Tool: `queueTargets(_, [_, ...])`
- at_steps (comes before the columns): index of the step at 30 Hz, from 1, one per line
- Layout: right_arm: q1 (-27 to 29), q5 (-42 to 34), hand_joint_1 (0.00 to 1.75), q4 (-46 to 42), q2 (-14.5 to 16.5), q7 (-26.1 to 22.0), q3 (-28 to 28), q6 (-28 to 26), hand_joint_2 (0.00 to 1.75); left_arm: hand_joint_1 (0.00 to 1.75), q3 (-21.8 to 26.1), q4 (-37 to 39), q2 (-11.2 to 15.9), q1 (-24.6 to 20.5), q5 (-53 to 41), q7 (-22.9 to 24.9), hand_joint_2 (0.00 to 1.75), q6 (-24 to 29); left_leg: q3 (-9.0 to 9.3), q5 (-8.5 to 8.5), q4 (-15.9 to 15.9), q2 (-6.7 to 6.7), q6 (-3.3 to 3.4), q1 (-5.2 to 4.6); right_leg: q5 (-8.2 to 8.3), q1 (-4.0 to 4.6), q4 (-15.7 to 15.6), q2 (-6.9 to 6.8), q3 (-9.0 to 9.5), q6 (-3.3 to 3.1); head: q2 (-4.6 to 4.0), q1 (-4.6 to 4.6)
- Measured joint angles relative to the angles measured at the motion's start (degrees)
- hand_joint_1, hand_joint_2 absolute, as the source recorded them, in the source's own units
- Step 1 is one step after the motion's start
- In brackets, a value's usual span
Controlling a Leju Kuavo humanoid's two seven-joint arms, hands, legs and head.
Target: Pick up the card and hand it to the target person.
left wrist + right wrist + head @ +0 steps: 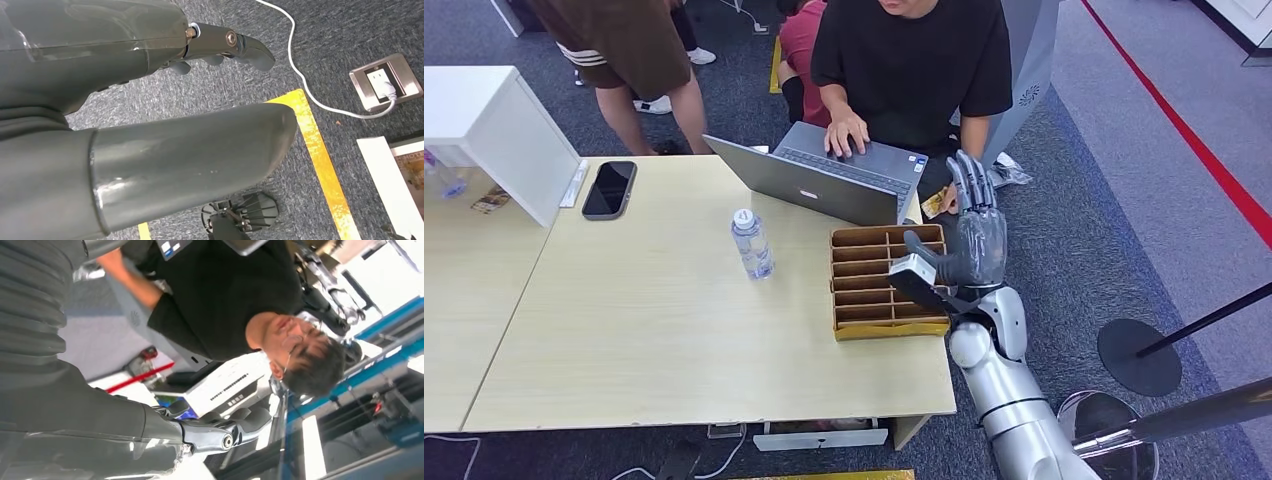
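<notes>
Right hand raised, fingers extended upward

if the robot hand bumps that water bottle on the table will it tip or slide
The water bottle stands upright, tall and narrow on a small base, so a knock near the cap would probably tip it. It looks like thin clear plastic, likely light. Once down, its round body could roll on the smooth table.

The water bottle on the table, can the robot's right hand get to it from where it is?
Probably yes. The right hand is raised past the table's right edge; the water bottle stands apart, but the wooden tray lies between them, so it must reach over that.
</notes>
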Motion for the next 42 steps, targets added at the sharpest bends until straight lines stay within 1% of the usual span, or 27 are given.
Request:
queueTargets(2, [1.16,-2.42,0.0,-0.31,2.44,-1.51,-2.9,0.01,1.75,0.0,0.0,0.0,0.0,0.05,0.25,-0.24,0.0,0.05,0.0,0.0,0.0,0.0,0.0,0.0,0.0,0.0,0.0,0.0,0.0,0.0,0.0,-0.01])
queueTargets(4, [2.06,-6.21,0.0,-0.37,4.09,-1.65,-4.71,0.02,1.75,0.0,0.0,0.0,0.0,0.07,0.57,-0.39,0.0,0.16,0.0,0.0,0.0,0.01,0.0,0.0,0.0,0.0,0.0,0.01,0.0,0.0,0.0,0.0])
queueTargets(5, [2.54,-9.29,0.0,-0.36,4.69,-1.32,-5.13,0.02,1.75,0.0,0.0,0.0,0.0,0.08,0.77,-0.47,0.0,0.25,0.0,0.0,0.0,0.01,0.0,0.0,0.0,0.0,0.0,0.01,0.0,0.0,0.0,0.0])
queueTargets(8, [3.83,-17.94,0.0,-0.35,5.93,-0.09,-5.49,0.04,1.75,0.0,0.0,0.0,0.0,0.11,1.18,-0.73,0.0,0.46,0.0,0.0,0.0,0.01,0.0,0.0,0.0,-0.01,0.0,0.02,0.0,0.0,0.0,0.01])
queueTargets(11, [4.86,-24.4,0.0,-0.35,6.61,0.67,-5.47,0.07,1.75,0.0,0.0,0.0,0.0,0.17,1.54,-1.05,0.0,0.53,0.0,0.0,0.0,0.01,0.0,0.0,0.0,-0.01,0.0,0.02,0.0,0.0,0.0,0.01])
queueTargets(13, [5.59,-27.16,0.0,-0.35,6.85,0.91,-5.4,0.09,1.75,0.0,0.01,0.0,0.0,0.31,1.7,-1.19,0.0,0.54,0.0,0.0,0.0,0.01,0.0,0.0,0.0,-0.01,0.0,0.02,0.0,0.0,0.0,0.0])
queueTargets(18, [6.67,-28.41,0.0,-0.35,7.21,0.92,-5.38,0.1,1.75,0.0,0.01,0.0,0.0,0.52,1.79,-1.22,0.0,0.55,0.0,0.0,0.0,0.01,0.0,0.0,0.0,0.0,0.0,0.02,0.0,0.0,0.0,0.01])
queueTargets(28, [6.93,-28.47,0.0,-0.35,7.44,0.92,-5.38,0.11,1.75,0.0,0.02,0.0,0.0,0.75,1.79,-1.22,0.0,0.55,0.0,0.0,0.0,0.02,0.0,0.0,0.0,-0.01,0.0,0.02,0.0,0.0,0.0,0.01])
queueTargets(34, [7.58,-25.65,0.0,-0.25,7.65,0.77,-5.35,0.12,1.75,0.0,0.05,0.0,0.0,0.81,2.41,-1.6,0.0,0.66,0.0,0.0,-0.01,0.01,0.0,0.0,0.0,0.0,0.0,0.01,0.0,0.0,0.0,0.0])
queueTargets(39, [8.56,-27.3,0.0,0.64,8.39,-1.0,-5.24,0.13,1.75,0.0,0.11,0.0,0.0,0.92,2.74,-1.73,0.0,0.71,-0.01,0.0,-0.02,0.01,0.0,0.0,0.0,0.0,0.0,0.02,0.0,0.0,0.0,0.01])
queueTargets(42, [8.71,-28.74,0.0,1.32,8.55,-1.15,-4.71,0.13,1.75,0.0,0.12,0.0,0.0,1.0,2.76,-1.73,0.0,0.74,-0.01,0.0,-0.02,0.01,0.0,0.0,0.0,0.0,0.0,0.02,0.0,0.0,0.0,0.01])
